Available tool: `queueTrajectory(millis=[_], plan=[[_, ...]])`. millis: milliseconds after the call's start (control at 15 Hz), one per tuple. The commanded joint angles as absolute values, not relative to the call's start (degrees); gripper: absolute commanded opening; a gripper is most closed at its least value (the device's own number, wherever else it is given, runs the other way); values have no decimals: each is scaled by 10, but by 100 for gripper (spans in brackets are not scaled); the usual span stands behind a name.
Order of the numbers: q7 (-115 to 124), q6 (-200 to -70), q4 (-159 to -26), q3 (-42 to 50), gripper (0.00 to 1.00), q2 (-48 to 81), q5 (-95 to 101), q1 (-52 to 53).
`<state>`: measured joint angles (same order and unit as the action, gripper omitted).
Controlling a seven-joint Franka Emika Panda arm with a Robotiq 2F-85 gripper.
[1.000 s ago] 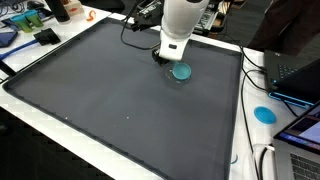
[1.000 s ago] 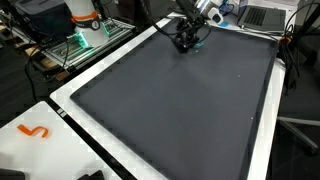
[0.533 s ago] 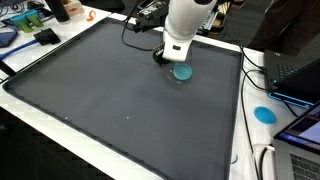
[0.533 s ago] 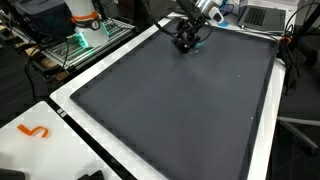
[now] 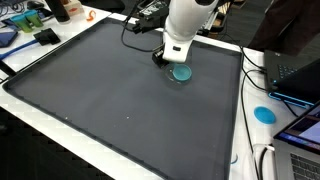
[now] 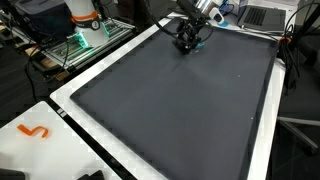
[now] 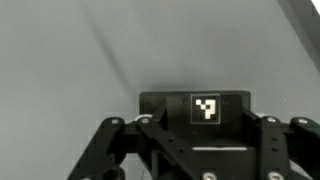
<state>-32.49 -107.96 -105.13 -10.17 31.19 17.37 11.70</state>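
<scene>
**Teal disc over mat, gripper low beside it, contact unclear**

Teal disc [image 5: 181, 72] is the end of a thing tilted over the dark mat [image 5: 100, 100], far-right part, near the far edge. Gripper [image 5: 162, 58] is down at mat level just left of the disc; I can't tell if it touches. In the wrist view the finger links are splayed wide either side of a black block with a marker [image 7: 206, 108], so I read the fingers as apart. The tips are out of shot, and only bare mat shows ahead, no disc.

My read on the step: gripper at the disc, but I can't tell if the fingers grip it. So I can't say whether a shift is needed, or how high the slip risk is.

A second blue disc [image 5: 264, 114] sits off the mat on the white table, right side.
</scene>
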Motion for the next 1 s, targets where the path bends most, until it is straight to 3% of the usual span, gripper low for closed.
queueTrajectory(millis=[0,933], plan=[[-292,-1105,-1067,-96,31,332,191,112],[-302,-1104,-1060,-105,31,347,205,120]])
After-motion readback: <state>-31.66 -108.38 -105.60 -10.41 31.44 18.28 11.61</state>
